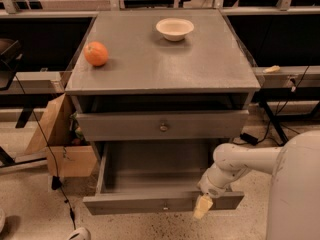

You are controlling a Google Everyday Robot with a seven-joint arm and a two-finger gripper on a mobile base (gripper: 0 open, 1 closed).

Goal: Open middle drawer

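Observation:
The middle drawer [150, 171] of the grey cabinet is pulled far out and is empty inside. Its front [125, 204] faces me, with a small round knob [165, 207] at its centre. My gripper [202, 207], with cream-coloured tips, hangs over the top edge of that front, right of the knob, at the end of my white arm [235, 164]. The drawer above [125, 126], with its own knob [163, 126], stands slightly out, with a dark gap over it. Any drawer below is hidden.
An orange [96, 53] and a white bowl [174, 28] sit on the cabinet top [200, 64]. A cardboard box [55, 139] and cables lie on the floor at the left. My white body [300, 194] fills the lower right.

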